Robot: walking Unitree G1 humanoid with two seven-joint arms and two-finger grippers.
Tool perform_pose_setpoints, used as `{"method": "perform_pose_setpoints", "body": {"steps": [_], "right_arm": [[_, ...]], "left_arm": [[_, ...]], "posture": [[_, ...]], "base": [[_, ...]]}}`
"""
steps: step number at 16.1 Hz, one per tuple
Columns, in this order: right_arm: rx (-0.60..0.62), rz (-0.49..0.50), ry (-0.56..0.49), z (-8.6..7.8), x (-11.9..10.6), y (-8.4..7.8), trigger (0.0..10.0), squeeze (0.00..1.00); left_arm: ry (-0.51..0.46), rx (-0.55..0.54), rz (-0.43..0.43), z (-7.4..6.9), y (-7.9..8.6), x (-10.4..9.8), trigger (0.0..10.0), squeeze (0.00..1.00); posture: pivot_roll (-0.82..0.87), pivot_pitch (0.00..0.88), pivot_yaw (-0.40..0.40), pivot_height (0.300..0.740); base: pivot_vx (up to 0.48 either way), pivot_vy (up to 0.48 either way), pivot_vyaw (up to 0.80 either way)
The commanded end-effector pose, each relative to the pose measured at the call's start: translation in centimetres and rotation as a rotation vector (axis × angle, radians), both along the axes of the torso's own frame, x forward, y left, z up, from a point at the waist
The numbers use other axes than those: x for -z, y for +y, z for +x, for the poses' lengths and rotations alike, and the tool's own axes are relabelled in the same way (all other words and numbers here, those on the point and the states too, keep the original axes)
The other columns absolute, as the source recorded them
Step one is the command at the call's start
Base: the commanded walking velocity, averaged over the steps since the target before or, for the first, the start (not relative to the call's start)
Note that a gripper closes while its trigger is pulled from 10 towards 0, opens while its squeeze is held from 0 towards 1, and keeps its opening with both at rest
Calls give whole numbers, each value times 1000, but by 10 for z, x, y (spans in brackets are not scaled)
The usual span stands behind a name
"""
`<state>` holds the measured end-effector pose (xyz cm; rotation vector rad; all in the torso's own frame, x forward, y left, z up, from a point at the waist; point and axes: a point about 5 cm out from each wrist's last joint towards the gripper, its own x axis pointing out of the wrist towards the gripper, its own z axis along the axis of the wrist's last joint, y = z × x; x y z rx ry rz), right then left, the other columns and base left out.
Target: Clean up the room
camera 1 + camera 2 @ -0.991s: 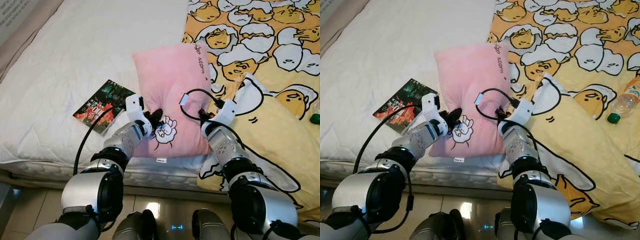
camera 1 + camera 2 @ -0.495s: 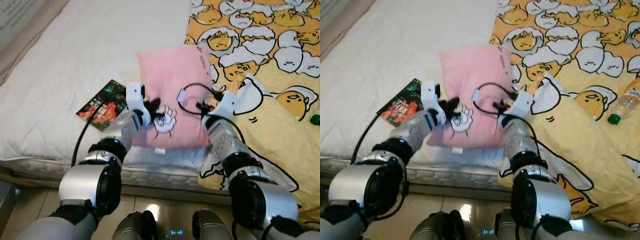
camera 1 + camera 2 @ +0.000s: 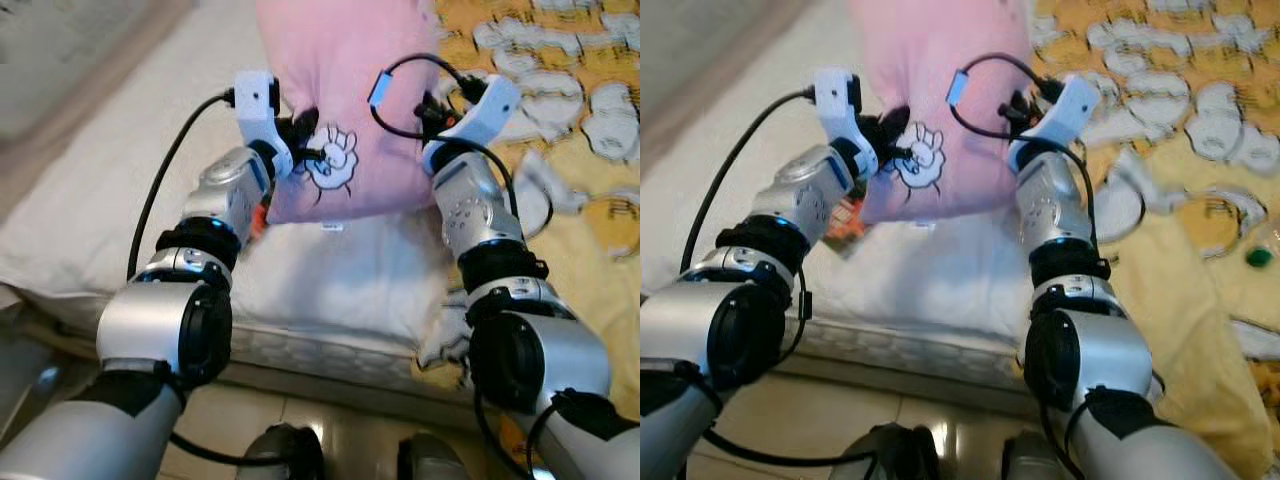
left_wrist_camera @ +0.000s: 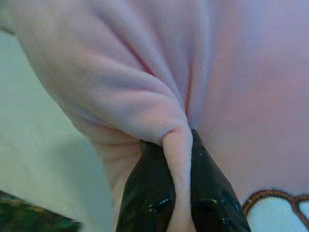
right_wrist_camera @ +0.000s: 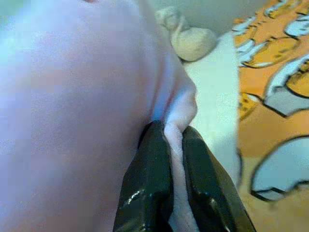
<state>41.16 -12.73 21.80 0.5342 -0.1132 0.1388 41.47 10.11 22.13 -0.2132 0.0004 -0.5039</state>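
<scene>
Above white mattress (image 3: 330, 280), left gripper (image 4: 178, 193) and right gripper (image 5: 175, 159) each clamped on pink pillow (image 3: 345, 90) fabric.

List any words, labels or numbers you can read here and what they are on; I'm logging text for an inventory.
None can be read.
Pink pillow: small white tag on its lower edge, too blurred to read.
Book behind the left arm: cover print too small and hidden.
</scene>
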Motion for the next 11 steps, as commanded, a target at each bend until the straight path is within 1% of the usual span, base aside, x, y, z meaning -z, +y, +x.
{"method": "perform_pose_setpoints", "body": {"steps": [1, 2, 3, 4, 5, 6, 7, 8, 10, 11], "right_arm": [[-28, -46, 91, -3, 24, 11, 0, 0], [-9, -58, 143, -6, 37, 8, 0, 0], [3, -69, 154, -8, 44, 6, 0, 0], [16, -91, 134, -8, 41, 4, 4118, 0], [52, -129, 102, -8, 36, 0, 10000, 0], [85, -155, 75, -8, 31, -3, 10000, 0], [162, -199, 15, -10, 21, -11, 10000, 0], [208, -240, -31, -12, 15, -15, 10000, 0], [222, -300, -81, -19, 14, -12, 10000, 0], [213, -321, -72, -21, 21, -10, 10000, 0]], "left_arm": [[40, 18, 49, -2, -7, 12, 10000, 0], [60, 28, 56, -4, -11, 19, 10000, 0], [65, 32, 88, -6, -15, 24, 10000, 0], [53, 29, 106, -6, -14, 23, 10000, 0], [36, 10, 118, -5, -11, 21, 10000, 0], [22, 3, 120, -4, -10, 18, 10000, 0], [-17, -11, 114, -2, -6, 10, 10000, 0], [-50, -15, 118, -1, -4, 4, 10000, 0], [-85, -41, 131, -1, 1, 0, 10000, 0], [-105, -61, 123, -1, 4, -1, 10000, 0]], "posture": [[-227, 0, 142, 723], [-227, 0, 143, 723], [-227, 0, 145, 723], [-228, 0, 147, 723], [-233, 0, 154, 723], [-232, 0, 153, 723], [-232, 0, 153, 723], [-235, 0, 152, 723], [-239, 0, 153, 723], [-239, 0, 145, 723]], "base": [[0, 0, 0], [0, 0, 0], [0, 0, 0], [0, 0, 0], [0, 0, 0], [0, 0, 0], [0, 0, 0], [0, 480, 0], [0, 480, 0], [0, 480, 0]]}}
